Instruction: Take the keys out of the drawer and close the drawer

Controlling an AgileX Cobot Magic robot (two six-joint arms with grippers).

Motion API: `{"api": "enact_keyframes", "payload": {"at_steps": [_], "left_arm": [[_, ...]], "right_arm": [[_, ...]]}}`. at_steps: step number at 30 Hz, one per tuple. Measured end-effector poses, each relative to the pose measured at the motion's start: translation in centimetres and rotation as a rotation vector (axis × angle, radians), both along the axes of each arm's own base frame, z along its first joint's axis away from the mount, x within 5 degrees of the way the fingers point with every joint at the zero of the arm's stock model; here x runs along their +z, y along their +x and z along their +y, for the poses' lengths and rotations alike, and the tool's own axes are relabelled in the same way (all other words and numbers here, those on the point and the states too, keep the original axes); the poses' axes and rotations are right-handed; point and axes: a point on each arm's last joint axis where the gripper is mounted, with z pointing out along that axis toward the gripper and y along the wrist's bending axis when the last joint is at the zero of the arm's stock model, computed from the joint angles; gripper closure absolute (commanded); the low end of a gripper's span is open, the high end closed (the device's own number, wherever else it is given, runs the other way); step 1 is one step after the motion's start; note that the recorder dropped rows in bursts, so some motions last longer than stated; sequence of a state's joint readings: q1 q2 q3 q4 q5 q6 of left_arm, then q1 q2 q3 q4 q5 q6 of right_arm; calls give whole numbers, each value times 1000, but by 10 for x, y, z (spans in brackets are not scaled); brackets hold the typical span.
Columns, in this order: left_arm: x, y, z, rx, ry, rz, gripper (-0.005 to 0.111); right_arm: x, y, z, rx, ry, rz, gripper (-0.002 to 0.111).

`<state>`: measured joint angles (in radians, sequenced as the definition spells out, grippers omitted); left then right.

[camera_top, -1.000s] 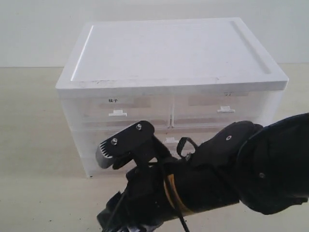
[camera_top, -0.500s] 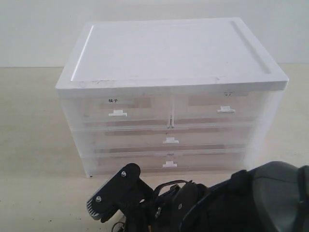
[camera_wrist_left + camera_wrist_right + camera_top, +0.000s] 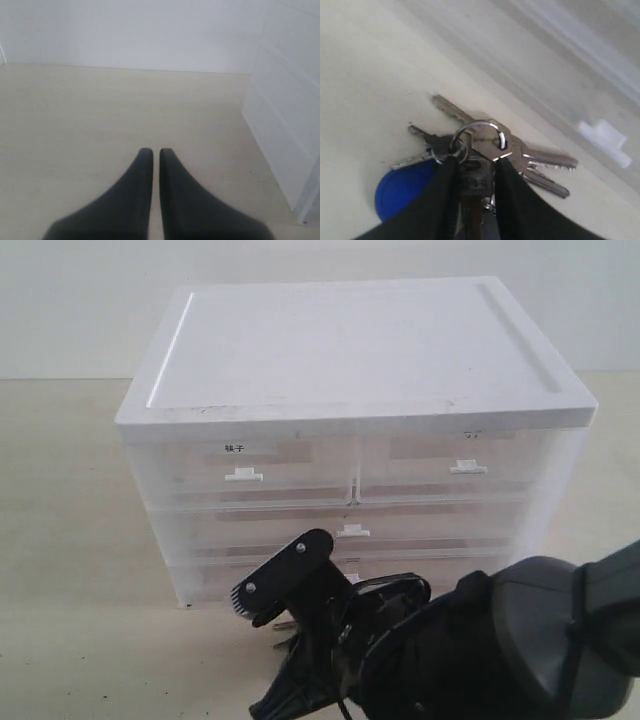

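Observation:
The keys (image 3: 490, 142), silver on a ring with a round blue fob (image 3: 402, 190), spread against the beige table right beside the cabinet's front. My right gripper (image 3: 475, 162) is closing on the keys, with one key's head between its black fingers (image 3: 445, 185). In the exterior view the right arm (image 3: 480, 650) sits low in front of the cabinet. The drawer (image 3: 300, 530), the upper wide one with a white centre tab (image 3: 352, 531), looks flush with the other fronts. My left gripper (image 3: 151, 152) is shut and empty, over bare table.
The white-topped translucent cabinet (image 3: 350, 350) stands mid-table, with two labelled half-width drawers (image 3: 244, 475) on top and a lowest wide drawer partly hidden by the arm. Its side (image 3: 285, 125) shows in the left wrist view. A white tab handle (image 3: 605, 140) is close to the keys.
The right arm dropped low in front of the cabinet, then shifted right. It again covers the lowest drawer's front.

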<state>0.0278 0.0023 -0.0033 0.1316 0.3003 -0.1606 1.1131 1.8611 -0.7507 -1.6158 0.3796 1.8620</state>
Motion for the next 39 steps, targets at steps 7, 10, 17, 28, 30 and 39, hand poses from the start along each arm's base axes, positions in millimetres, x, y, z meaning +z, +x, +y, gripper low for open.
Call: {"api": "enact_keyframes", "payload": {"at_steps": [7, 10, 17, 28, 30, 39], "left_arm": [[0, 0, 0, 0, 0, 0, 102], [0, 0, 0, 0, 0, 0, 102], [0, 0, 0, 0, 0, 0, 102], [0, 0, 0, 0, 0, 0, 102], [0, 0, 0, 0, 0, 0, 102], [0, 0, 0, 0, 0, 0, 102]], "right_arm": [[-1, 15, -13, -113, -40, -43, 96], [-1, 16, -14, -113, -49, -49, 96], [1, 16, -16, -103, -56, -57, 96], [70, 3, -12, -19, 206, -36, 96], [85, -1, -14, 7, 249, -34, 96], [154, -17, -53, -1, 292, -144, 96]]}}
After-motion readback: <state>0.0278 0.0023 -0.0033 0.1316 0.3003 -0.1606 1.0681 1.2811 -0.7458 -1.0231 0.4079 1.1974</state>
